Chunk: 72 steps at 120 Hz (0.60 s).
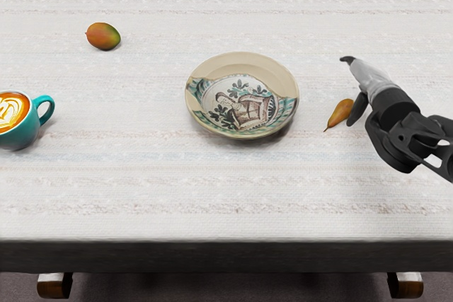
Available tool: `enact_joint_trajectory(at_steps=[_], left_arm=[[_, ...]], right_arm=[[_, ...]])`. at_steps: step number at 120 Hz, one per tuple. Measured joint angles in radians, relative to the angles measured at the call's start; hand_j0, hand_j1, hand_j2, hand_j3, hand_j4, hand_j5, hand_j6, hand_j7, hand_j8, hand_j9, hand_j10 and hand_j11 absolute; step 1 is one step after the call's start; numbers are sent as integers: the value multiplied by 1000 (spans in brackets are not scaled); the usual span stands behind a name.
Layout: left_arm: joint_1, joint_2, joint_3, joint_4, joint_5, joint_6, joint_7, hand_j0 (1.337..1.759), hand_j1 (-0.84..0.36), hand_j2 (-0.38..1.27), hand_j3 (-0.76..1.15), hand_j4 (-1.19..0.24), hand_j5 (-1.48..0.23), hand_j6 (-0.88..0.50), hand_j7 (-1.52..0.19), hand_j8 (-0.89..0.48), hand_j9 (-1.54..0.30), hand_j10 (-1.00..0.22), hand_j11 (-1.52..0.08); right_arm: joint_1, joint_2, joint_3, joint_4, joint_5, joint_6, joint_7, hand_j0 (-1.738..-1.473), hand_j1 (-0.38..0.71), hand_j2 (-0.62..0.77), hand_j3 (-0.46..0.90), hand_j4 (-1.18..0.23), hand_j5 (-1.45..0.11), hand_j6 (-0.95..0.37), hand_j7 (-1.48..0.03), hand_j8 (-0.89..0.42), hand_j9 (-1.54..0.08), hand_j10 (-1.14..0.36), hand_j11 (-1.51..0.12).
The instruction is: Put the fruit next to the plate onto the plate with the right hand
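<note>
A table with a pale, woven cloth surface [226, 182] fills the view, with dark grey floor showing beyond its far edge. Near the middle sits a cream plate [289, 83] with a blue-green and brown painted design, and nothing lies on it. The fruit [340, 112], small, orange and pear-shaped, lies on the table just right of the plate, its thin stem end pointing toward the plate's near side. The right hand [369, 88] comes in further right of the plate, just beyond the fruit. Its fingers are spread and hold nothing. One dark finger [357, 107] hangs right beside the fruit's fat end; whether it touches is unclear. Nothing lies between the fruit and the plate. Far left of the plate stands a teal cup [25, 119] of coffee, and a mango [103, 36] lies to the plate's far left, toward the back.
</note>
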Motion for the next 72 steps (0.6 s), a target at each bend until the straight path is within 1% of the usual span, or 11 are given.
enact_joint_trajectory(at_steps=[31, 49, 72], left_arm=[[1, 0, 0, 0, 0, 0, 0, 1658, 349, 0, 0, 0, 0, 0, 0, 0, 0, 0, 0], [1, 0, 0, 0, 0, 0, 0, 1658, 349, 0, 0, 0, 0, 0, 0, 0, 0, 0, 0], [0, 0, 0, 0, 0, 0, 0, 1658, 349, 0, 0, 0, 0, 0, 0, 0, 0, 0, 0]], right_arm=[[0, 16, -11, 0, 7, 1, 0, -1658, -63, -45, 0, -244, -313, -246, -312, -245, -312, -243, -312], [-1, 23, -14, -2, 11, 2, 0, -1658, -32, -50, 0, -270, -346, -272, -346, -270, -346, -269, -346], [-7, 36, -21, -26, 14, 2, 0, -1658, -12, -53, 0, -286, -368, -288, -367, -287, -367, -285, -367]])
